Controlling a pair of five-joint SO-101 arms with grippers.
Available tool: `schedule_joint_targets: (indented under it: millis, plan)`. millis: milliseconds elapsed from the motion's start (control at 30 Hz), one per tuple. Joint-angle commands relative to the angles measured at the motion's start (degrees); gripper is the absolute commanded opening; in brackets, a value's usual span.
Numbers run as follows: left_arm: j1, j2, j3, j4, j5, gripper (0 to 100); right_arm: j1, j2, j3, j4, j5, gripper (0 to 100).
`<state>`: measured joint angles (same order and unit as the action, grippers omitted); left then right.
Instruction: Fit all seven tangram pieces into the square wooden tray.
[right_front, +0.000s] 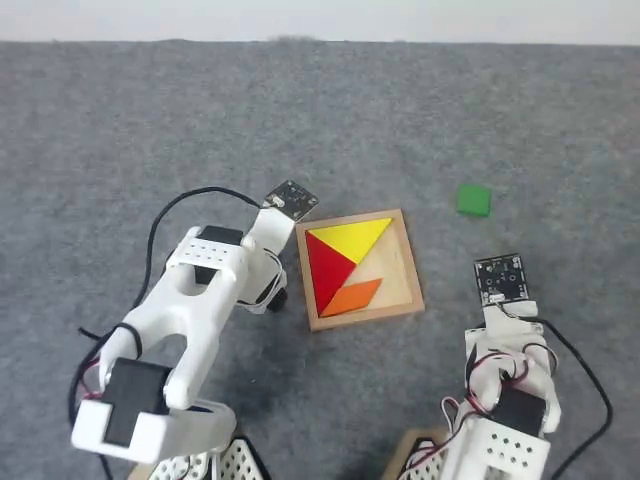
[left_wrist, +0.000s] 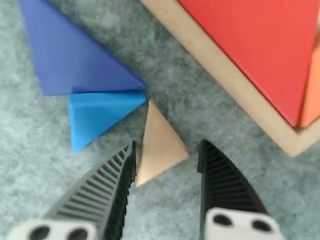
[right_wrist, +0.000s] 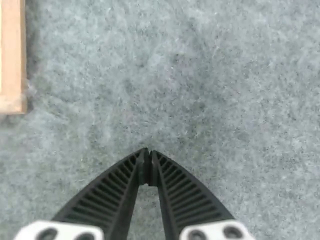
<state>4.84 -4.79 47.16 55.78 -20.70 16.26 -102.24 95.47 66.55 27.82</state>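
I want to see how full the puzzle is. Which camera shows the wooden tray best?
The high view: the whole wooden tray shows, with yellow piece, red piece and orange piece inside. The left wrist view catches one corner; the right wrist view, a strip of rim.

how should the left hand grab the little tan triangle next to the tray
Come straight down and pinch its two slanted edges near the wide end. The tan triangle lies flat on the carpet inside the open left hand; its tip sits by the light blue triangle, so stay off that end.
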Motion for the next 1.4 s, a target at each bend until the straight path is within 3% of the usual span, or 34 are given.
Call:
schedule_joint_targets:
  millis: [0, 167, 333, 467, 633, 700, 900, 1000, 1367]
  plan:
    - [0.6, -0.3, 0.0, -1.4, 1.0, 11, 0.3, 0.5, 0.4, -1.0, 0.6, 0.9]
    - [0.6, -0.3, 0.0, -1.1, 0.7, 3, 0.3, 0.5, 0.4, -1.0, 0.6, 0.9]
    - [0.5, -2.5, -2.2, 2.5, -1.5, 1, 0.3, 0.5, 0.5, -1.0, 0.6, 0.9]
    - [0.6, -9.2, -6.2, 14.0, -2.0, 2, 0.3, 0.5, 0.5, -1.0, 0.6, 0.9]
    - [0.6, -21.6, -11.7, 26.0, -1.6, 9, 0.2, 0.5, 0.8, -1.0, 0.7, 0.9]
    - [0.6, -25.2, -11.6, 24.2, 0.6, 12, 0.2, 0.5, 0.8, -1.0, 0.7, 0.9]
    - [1.9, -26.8, -0.6, 6.5, 10.4, 14, 0.2, 0.5, 0.8, -1.0, 0.7, 0.9]
    - [4.3, -24.0, 5.1, 0.9, 12.5, 19, 0.2, 0.5, 0.8, -1.0, 0.7, 0.9]
    - [3.0, 1.5, -2.0, -0.1, 12.7, 20, 0.2, 0.5, 0.8, -1.0, 0.7, 0.9]
